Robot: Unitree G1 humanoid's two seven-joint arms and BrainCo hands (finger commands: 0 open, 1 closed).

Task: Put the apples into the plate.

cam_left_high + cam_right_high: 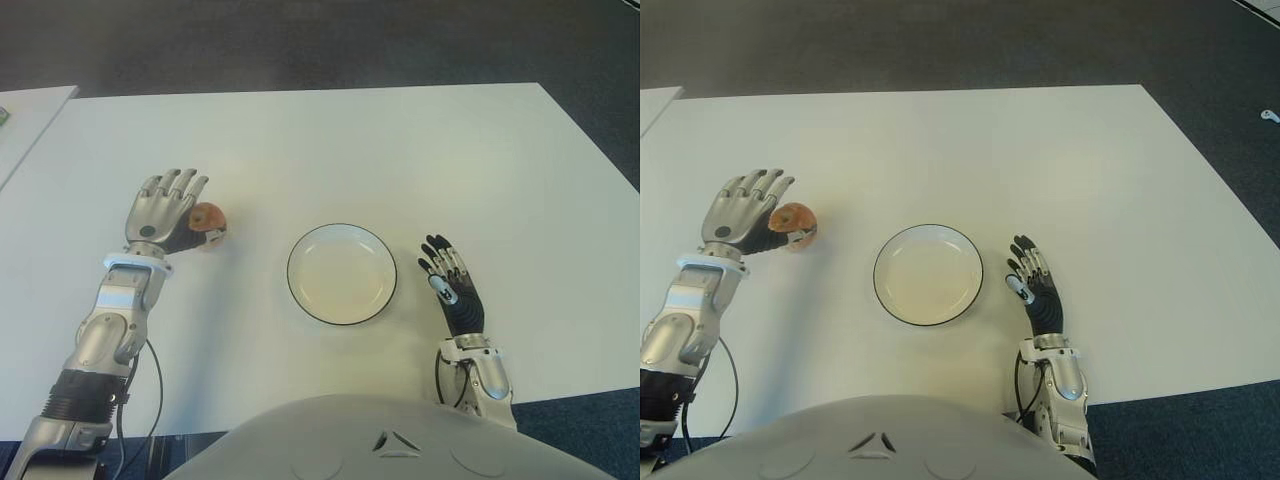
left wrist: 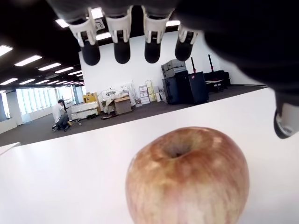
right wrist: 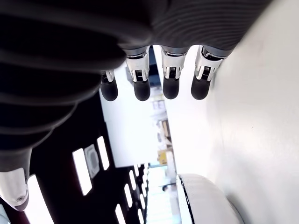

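Your left hand is hovering unclenched beside the apple; right hand is idling open beside the plate.

I see a white table on dark grey carpet, a second white tabletop at far left, long ceiling light strips, a white back wall, stacked boxes, black equipment cases, a person crouching near windows
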